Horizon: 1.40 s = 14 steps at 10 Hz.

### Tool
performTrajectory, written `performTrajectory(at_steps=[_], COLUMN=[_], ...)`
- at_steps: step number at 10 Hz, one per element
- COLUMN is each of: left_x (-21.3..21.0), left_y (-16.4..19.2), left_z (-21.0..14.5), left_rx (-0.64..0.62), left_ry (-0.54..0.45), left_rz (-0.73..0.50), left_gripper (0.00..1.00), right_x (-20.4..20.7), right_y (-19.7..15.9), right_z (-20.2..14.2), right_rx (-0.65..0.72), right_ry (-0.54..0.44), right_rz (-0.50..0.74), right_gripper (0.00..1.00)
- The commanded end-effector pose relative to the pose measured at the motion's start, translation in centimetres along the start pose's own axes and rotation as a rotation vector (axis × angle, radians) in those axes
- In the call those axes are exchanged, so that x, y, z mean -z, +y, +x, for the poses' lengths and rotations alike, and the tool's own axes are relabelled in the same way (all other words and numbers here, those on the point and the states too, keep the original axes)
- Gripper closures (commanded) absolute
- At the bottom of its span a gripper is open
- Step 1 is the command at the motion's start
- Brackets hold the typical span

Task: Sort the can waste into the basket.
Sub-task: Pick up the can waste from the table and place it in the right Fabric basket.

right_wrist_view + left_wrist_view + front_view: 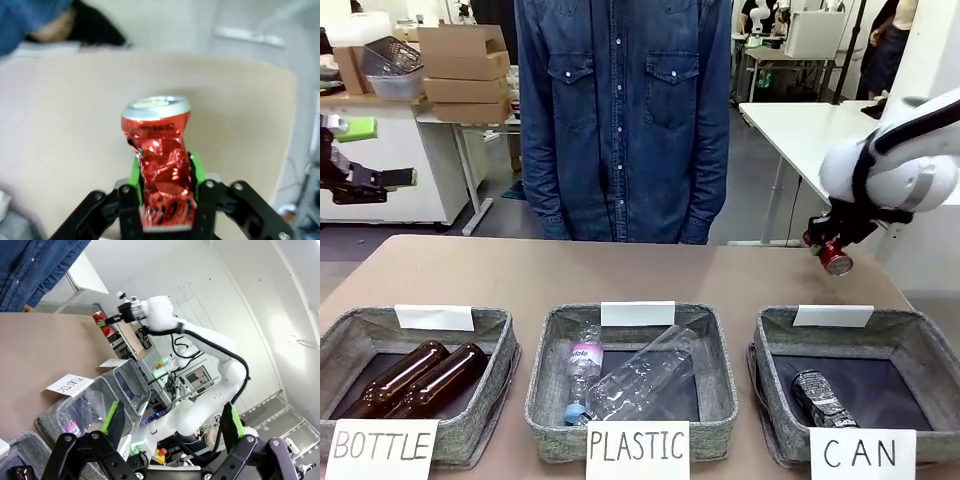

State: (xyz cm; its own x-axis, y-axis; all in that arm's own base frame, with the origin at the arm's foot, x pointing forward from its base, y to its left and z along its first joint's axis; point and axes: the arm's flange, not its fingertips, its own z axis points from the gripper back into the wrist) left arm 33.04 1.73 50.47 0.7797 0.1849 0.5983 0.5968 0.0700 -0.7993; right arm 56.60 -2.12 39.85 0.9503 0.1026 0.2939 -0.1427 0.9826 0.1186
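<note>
The right tool (165, 175) squeezes the shiny red dented metal can (159, 150) above the tabletop's (620, 275) far right corner; the left tool (172, 425) gapes wide, holding nothing

Left black two-finger gripper with green pads (172, 422): jaws spread wide, nothing between them, at the frame bottom of its wrist view | Right black gripper with green pads (166, 172): clamped on the dented shiny red metal can (161, 165), centre-bottom; white arm at the front view's right edge.
</note>
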Motion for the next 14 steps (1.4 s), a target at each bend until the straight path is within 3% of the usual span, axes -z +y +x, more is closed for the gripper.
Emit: performTrajectory(at_steps=[1,2,3,6,8,10,12,13,14], left_x=[0.0,0.0,0.0,0.0,0.0,0.0,0.0,0.0,0.0], left_y=[-0.1,-0.1,-0.1,-0.1,-0.1,-0.1,-0.1,-0.1,-0.1], left_z=[0.2,0.2,0.2,0.2,0.2,0.2,0.2,0.2,0.2], left_rx=[0.004,0.004,0.004,0.004,0.004,0.004,0.004,0.004,0.004], left_ry=[-0.016,-0.016,-0.016,-0.016,-0.016,-0.016,-0.016,-0.016,-0.016], left_rz=[-0.006,-0.006,-0.006,-0.006,-0.006,-0.006,-0.006,-0.006,-0.006], left_gripper=[0.0,0.0,0.0,0.0,0.0,0.0,0.0,0.0,0.0], right_x=[-10.3,-12.6,-14.5,-17.9,-18.2,-17.9,-18.1,-17.9,-17.7], right_y=[0.1,1.2,2.7,6.4,6.4,6.5,6.4,6.3,6.1], right_z=[-5.5,-8.0,-10.5,-20.0,-22.4,-22.1,-21.7,-21.6,-21.5], right_rx=[-0.402,-0.598,-0.626,-1.081,-1.079,-1.034,-1.076,-1.085,-1.106], right_ry=[0.111,0.111,0.11,0.092,0.075,0.106,0.132,0.152,0.176], right_rz=[0.267,0.317,0.304,0.255,0.213,0.188,0.185,0.194,0.176], right_gripper=[1.0,1.0,1.0,1.0,1.0,1.0,1.0,0.41,0.0])
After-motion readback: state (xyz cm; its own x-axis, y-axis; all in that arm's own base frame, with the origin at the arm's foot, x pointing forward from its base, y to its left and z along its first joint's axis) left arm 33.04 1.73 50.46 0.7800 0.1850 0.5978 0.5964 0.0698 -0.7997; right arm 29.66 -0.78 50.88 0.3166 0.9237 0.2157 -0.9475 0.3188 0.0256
